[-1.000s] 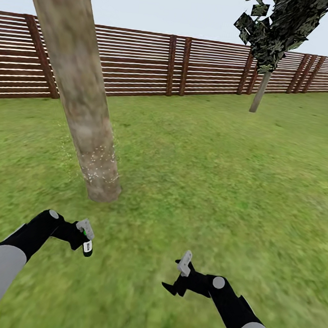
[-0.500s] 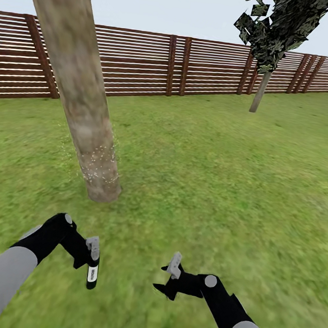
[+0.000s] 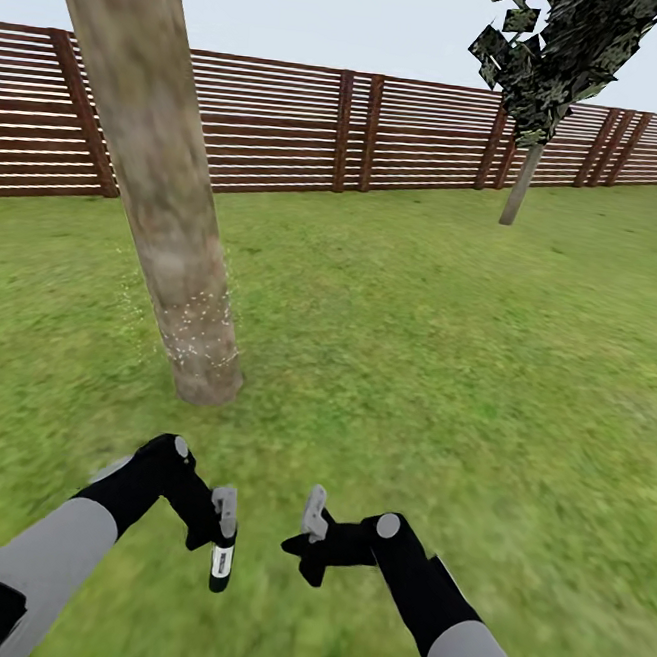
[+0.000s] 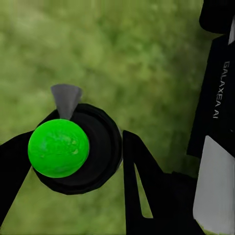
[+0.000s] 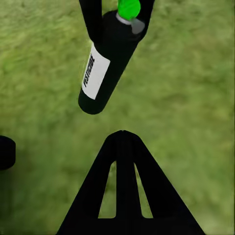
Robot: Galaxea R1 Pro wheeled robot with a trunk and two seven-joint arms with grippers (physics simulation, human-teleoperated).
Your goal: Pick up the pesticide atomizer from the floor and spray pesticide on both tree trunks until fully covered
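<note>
The pesticide atomizer (image 3: 221,562) is a black bottle with a white label, a green cap (image 4: 58,148) and a grey nozzle (image 4: 66,99). It hangs bottom-down over the grass, with my left gripper (image 3: 221,527) shut on its upper part. In the right wrist view the bottle (image 5: 104,66) shows just ahead of my right gripper (image 5: 122,134), whose fingers are pressed together and hold nothing. In the head view the right gripper (image 3: 312,521) sits close beside the bottle. A thick grey-beige tree trunk (image 3: 166,192) rises ahead on the left, with white specks near its base. A second tree (image 3: 523,182) stands far off by the fence.
A brown slatted fence (image 3: 407,135) closes the lawn at the back. Open grass (image 3: 444,380) spreads to the right of the near trunk and under both arms. The right arm's black and white casing (image 4: 215,122) is close beside the left gripper.
The left arm swung right and down, and the atomizer now hangs bottom-down. The right arm moved left toward it. The view itself has not shifted.
</note>
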